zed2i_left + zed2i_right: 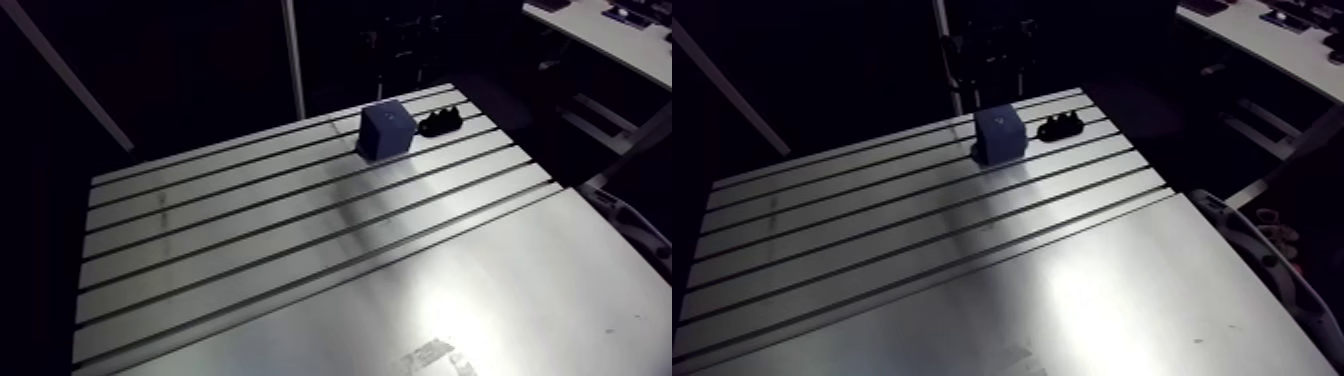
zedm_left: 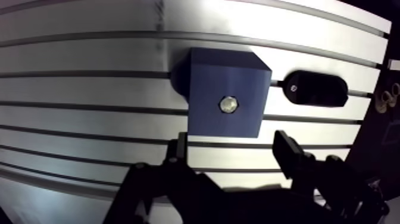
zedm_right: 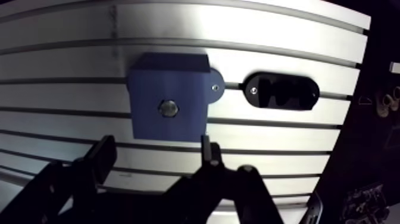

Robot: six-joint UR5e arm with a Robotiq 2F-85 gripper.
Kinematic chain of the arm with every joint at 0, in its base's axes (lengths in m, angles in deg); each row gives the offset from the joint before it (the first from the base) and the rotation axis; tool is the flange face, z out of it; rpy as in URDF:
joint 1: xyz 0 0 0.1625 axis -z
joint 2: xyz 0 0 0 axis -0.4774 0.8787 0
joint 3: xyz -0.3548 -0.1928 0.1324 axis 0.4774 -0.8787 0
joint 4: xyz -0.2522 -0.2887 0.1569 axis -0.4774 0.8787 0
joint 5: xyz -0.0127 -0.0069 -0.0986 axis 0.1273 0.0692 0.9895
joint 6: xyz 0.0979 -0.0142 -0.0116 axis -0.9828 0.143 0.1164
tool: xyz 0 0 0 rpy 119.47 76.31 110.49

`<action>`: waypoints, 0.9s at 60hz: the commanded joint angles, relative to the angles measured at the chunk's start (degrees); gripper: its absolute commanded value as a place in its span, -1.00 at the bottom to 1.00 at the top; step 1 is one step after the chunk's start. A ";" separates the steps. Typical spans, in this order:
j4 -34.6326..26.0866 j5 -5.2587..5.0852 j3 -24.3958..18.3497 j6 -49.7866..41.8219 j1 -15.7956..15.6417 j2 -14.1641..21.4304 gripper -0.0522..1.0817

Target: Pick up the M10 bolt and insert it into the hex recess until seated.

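A dark blue block (image 2: pixel 226 77) stands on the slotted table (image 1: pixel 300 260). A silvery M10 bolt head (image 2: pixel 228 105) shows in the hex recess in the block's top face and looks level with the surface. In the wrist view my gripper (image 2: pixel 229 143) hangs above the table just short of the block. It is open, its two dark fingers (image 2: pixel 291 156) wide apart with nothing between them. In the arm view the block (image 1: pixel 385 130) sits near the table's far edge, and the gripper does not show there.
A black oval holder (image 2: pixel 315 89) lies right beside the block, and it shows near the far edge in the arm view as the same holder (image 1: pixel 440 122). The table's right edge runs close past it.
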 commanded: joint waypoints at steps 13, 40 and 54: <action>-10.15 0.40 -4.94 -9.21 -1.14 4.78 -0.90; -12.34 0.22 -3.16 -11.04 -5.45 7.57 -0.90; -12.33 0.62 -3.80 -10.72 -4.87 9.83 -0.90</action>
